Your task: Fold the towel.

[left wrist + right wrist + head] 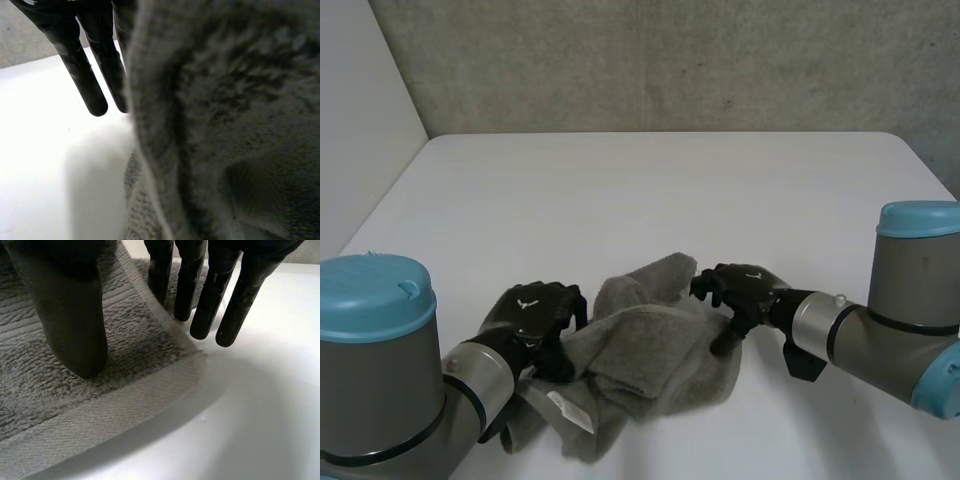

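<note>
The towel [650, 350] lies crumpled at 6 o'clock on the surface [650, 190]. The right hand [745, 290] pinches its 2 o'clock edge between thumb and fingers, likely to pull it flat; the left hand [535, 312] sits at 9 o'clock, its hold impossible to tell

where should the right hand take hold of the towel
Probably the hemmed corner of the towel beside the right hand, approached from the robot's right: that hem sticks out free of the crumpled middle, so thumb on top, fingers beneath.
</note>
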Robot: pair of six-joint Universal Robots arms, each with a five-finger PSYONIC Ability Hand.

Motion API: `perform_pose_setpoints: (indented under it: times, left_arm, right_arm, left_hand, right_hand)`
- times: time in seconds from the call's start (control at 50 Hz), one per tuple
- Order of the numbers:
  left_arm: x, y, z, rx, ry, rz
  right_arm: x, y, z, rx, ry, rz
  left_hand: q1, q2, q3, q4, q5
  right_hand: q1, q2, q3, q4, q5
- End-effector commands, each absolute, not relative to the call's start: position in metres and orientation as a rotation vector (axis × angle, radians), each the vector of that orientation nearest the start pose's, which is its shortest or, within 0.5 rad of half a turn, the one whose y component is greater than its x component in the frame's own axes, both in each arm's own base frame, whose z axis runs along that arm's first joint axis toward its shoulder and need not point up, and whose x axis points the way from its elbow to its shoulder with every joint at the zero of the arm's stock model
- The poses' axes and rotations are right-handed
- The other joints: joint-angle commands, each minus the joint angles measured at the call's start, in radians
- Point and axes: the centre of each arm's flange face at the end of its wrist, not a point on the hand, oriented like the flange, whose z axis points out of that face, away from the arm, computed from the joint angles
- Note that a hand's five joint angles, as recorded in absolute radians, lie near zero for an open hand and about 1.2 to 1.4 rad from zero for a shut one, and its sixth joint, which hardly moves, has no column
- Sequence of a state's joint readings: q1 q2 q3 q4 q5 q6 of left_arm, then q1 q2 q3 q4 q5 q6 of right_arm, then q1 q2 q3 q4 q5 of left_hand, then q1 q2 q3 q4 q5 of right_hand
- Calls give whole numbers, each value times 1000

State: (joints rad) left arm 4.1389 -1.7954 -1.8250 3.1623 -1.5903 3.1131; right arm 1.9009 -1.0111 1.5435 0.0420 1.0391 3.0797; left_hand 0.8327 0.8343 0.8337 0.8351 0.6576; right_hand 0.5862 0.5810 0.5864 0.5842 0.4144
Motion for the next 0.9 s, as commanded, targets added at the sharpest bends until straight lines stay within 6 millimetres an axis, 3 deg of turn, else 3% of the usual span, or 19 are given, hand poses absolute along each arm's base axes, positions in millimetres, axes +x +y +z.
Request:
perform_pose_setpoints:
  times: [0.02, 0.04, 0.08, 0.16, 0.2, 0.22, 0.24, 0.26, 0.3, 0.32, 0.36, 0.46, 0.54, 0.64, 0.7, 0.76, 0.8, 0.82, 0.9]
  left_arm:
    - [-266, -175, 183, 793, 2795, -1821]
    - [-266, -175, 183, 793, 2795, -1821]
    - [-268, -179, 187, 805, 2767, -1852]
    - [-275, -188, 198, 834, 2706, -1927]
    - [-281, -197, 209, 850, 2645, -1994]
    - [-286, -210, 227, 856, 2550, -2098]
    - [-292, -224, 253, 850, 2418, -2235]
    - [-292, -224, 253, 850, 2417, -2236]
    - [-304, -250, 321, 797, 2048, -2561]
    - [-304, -251, 321, 797, 2046, -2563]
    - [-304, -266, 392, 659, 1630, -2843]
    - [-291, -277, 449, 469, 1226, -3027]
    - [-293, -277, 445, 464, 1218, -3033]
    - [-297, -283, 382, 601, 1482, -2874]
    - [-297, -279, 314, 709, 1720, -2704]
    - [-296, -278, 290, 739, 1791, -2645]
    - [-294, -275, 239, 795, 1941, -2512]
    - [-294, -275, 239, 795, 1941, -2511]
    - [-288, -265, 182, 863, 2099, -2347]
  right_arm:
    - [286, -249, 134, -806, 2123, -1104]
    - [286, -249, 134, -806, 2123, -1104]
    - [289, -252, 140, -820, 2090, -1122]
    - [293, -267, 161, -825, 2044, -1222]
    - [296, -290, 211, -846, 1938, -1428]
    - [296, -290, 212, -846, 1937, -1429]
    - [298, -301, 246, -848, 1864, -1569]
    - [298, -301, 246, -848, 1863, -1570]
    - [286, -327, 330, -767, 1674, -1979]
    - [286, -327, 331, -767, 1673, -1981]
    - [257, -348, 397, -576, 1450, -2387]
    - [239, -340, 441, -458, 1206, -2622]
    - [242, -335, 422, -537, 1299, -2533]
    - [246, -332, 379, -657, 1476, -2415]
    - [253, -326, 336, -810, 1608, -2359]
    - [255, -327, 317, -860, 1664, -2326]
    - [259, -328, 275, -935, 1784, -2220]
    - [259, -328, 275, -935, 1785, -2219]
    - [266, -319, 200, -1039, 2012, -1941]
  left_hand:
    - [328, 327, 327, 326, 329]
    - [329, 327, 328, 327, 330]
    - [563, 561, 561, 560, 563]
    - [564, 562, 563, 561, 564]
    - [564, 562, 563, 561, 564]
    - [564, 562, 563, 561, 564]
    - [564, 562, 563, 561, 564]
    - [564, 562, 563, 561, 564]
    - [564, 562, 563, 561, 564]
    - [564, 562, 563, 561, 564]
    - [564, 562, 563, 561, 564]
    - [564, 562, 563, 561, 564]
    - [564, 562, 563, 561, 564]
    - [564, 562, 563, 561, 564]
    - [564, 562, 563, 561, 564]
    - [564, 562, 563, 561, 564]
    - [564, 562, 563, 561, 564]
    - [564, 562, 563, 561, 564]
    - [564, 562, 563, 561, 564]
  right_hand:
    - [132, 137, 132, 134, 129]
    - [133, 138, 133, 135, 130]
    - [685, 690, 684, 687, 682]
    - [810, 815, 810, 812, 807]
    - [810, 815, 810, 812, 807]
    - [810, 815, 810, 812, 807]
    - [810, 815, 810, 812, 807]
    - [810, 815, 810, 812, 807]
    - [810, 815, 810, 812, 807]
    - [810, 815, 810, 812, 807]
    - [810, 815, 810, 812, 807]
    - [810, 815, 810, 812, 807]
    - [810, 815, 810, 812, 807]
    - [810, 815, 810, 812, 807]
    - [810, 815, 810, 812, 807]
    - [810, 815, 810, 812, 807]
    - [810, 815, 810, 812, 807]
    - [810, 815, 810, 812, 807]
    - [810, 815, 810, 812, 807]
